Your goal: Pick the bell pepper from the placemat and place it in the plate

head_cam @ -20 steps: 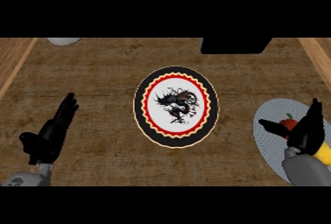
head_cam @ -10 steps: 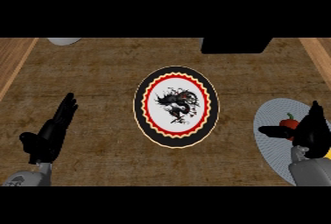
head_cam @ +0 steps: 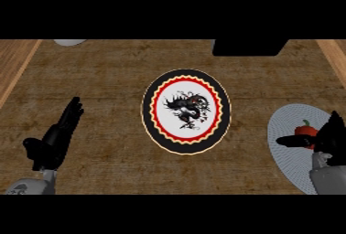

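Nearest, at 7 o'clock: left hand (head_cam: 55,139), unmoved since a second ago, black fingers straight, pressed together, pointing to 12. At 4 o'clock: right hand (head_cam: 327,139), slipped slightly lower and outward, thumb spread wide from the fingers, bracketing the bell pepper (head_cam: 306,130); contact impossible to tell. Pepper red, glossy, stalked, unmoved on the round grey woven placemat (head_cam: 287,160). At centre: plate (head_cam: 187,147), black scalloped rim, red ring, white middle. Farthest: black box (head_cam: 246,47) at 1, pale bowl (head_cam: 69,42) at 11, on rough wooden counter (head_cam: 108,82).
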Controlling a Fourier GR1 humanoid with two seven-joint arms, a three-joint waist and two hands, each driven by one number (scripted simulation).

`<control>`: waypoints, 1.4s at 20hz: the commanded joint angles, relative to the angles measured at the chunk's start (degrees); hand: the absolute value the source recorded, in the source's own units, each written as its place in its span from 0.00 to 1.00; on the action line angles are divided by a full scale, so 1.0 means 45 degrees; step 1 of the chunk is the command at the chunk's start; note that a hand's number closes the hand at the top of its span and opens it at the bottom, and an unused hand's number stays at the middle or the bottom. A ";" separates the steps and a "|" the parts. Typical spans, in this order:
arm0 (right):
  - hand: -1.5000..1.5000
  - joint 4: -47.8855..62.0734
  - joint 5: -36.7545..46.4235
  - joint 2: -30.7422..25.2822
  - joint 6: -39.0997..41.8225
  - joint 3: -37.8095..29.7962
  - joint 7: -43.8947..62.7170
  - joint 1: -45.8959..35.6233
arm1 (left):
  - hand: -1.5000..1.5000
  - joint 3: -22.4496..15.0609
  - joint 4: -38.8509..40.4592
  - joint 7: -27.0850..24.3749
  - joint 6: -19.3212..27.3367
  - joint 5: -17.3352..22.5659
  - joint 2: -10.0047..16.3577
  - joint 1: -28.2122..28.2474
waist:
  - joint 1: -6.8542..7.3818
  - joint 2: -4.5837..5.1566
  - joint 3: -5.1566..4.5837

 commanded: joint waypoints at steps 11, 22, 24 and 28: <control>0.00 0.1241 0.0591 0.0711 0.1114 -0.0920 0.0228 0.0468 | 0.50 0.0623 -0.0296 0.0144 -0.0364 -0.0780 -0.0873 0.0349 | 0.0015 -0.0003 0.0005; 1.00 0.5347 -0.0255 0.0793 0.0878 -0.2306 -0.4243 -0.0976 | 0.50 0.1621 -0.0521 0.0916 -0.1511 -0.1040 -0.0745 -0.0007 | 0.0068 0.0019 0.0012; 1.00 0.5388 0.0050 0.1252 0.0459 -0.2198 -0.4047 -0.1352 | 0.50 0.1813 0.0459 -0.0010 -0.1476 -0.1395 -0.1075 -0.0017 | 0.0046 0.0025 0.0007; 1.00 0.3634 -0.0287 0.0989 0.1709 -0.1101 -0.6189 -0.0045 | 0.50 0.1736 0.0286 0.0001 -0.1286 -0.1497 -0.0934 0.0036 | -0.0125 -0.0040 -0.0005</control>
